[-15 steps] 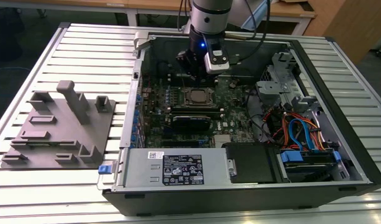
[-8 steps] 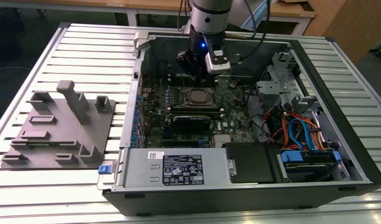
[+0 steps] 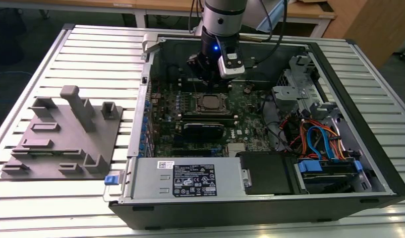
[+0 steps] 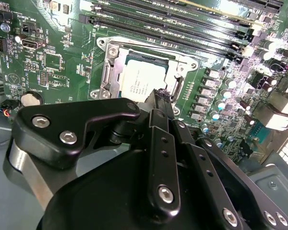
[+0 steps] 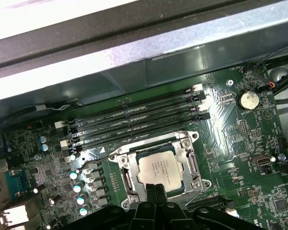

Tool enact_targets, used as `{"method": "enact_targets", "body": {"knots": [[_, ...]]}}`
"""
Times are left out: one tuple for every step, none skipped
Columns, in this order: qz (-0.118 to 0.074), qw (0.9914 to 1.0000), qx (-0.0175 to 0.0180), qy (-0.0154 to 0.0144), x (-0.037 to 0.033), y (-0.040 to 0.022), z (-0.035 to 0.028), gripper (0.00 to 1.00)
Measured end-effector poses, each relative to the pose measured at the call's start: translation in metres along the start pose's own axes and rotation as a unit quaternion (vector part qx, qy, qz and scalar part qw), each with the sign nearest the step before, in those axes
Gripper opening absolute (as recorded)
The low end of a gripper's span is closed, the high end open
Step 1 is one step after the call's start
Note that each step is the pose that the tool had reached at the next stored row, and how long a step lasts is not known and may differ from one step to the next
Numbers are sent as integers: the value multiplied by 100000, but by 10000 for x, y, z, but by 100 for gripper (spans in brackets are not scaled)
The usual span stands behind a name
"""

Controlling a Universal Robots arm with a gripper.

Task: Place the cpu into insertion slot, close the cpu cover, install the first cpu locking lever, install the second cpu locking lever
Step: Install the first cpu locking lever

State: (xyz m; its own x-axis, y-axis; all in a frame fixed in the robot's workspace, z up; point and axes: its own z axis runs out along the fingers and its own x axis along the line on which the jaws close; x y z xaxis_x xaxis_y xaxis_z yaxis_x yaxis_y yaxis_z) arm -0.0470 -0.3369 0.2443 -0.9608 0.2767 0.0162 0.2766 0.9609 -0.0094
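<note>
Within the insertion slot point(image 5: 198, 184) the cpu point(image 5: 158, 167) is sitting flat, and the cpu cover point(image 5: 181, 146) is lying down around it, framing its silver top. Over the slot's edge the gripper point(image 5: 156, 190) is hovering, fingers pressed together on nothing. Placing and covering are looking done. A thin wire point(image 5: 98, 162) beside the slot is possibly a locking lever standing unlatched.
</note>
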Motion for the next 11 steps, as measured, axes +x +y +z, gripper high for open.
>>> {"method": "enact_targets", "body": {"knots": [[-1,100000,-4,0,0,0,0,10],[-4,100000,-3,0,0,0,0,10],[-37,100000,-1,1,0,0,0,10],[-165,100000,0,0,0,0,0,10],[-642,99998,11,-6,0,0,0,10],[-1514,99989,21,-14,0,0,1,10],[-2402,99971,38,-23,0,0,1,10],[-3274,99946,53,-28,0,0,1,10],[-4226,99911,65,-39,0,0,1,10],[-4738,99888,76,-43,0,0,1,10],[-4976,99876,80,-64,2,-1,1,10]]}}
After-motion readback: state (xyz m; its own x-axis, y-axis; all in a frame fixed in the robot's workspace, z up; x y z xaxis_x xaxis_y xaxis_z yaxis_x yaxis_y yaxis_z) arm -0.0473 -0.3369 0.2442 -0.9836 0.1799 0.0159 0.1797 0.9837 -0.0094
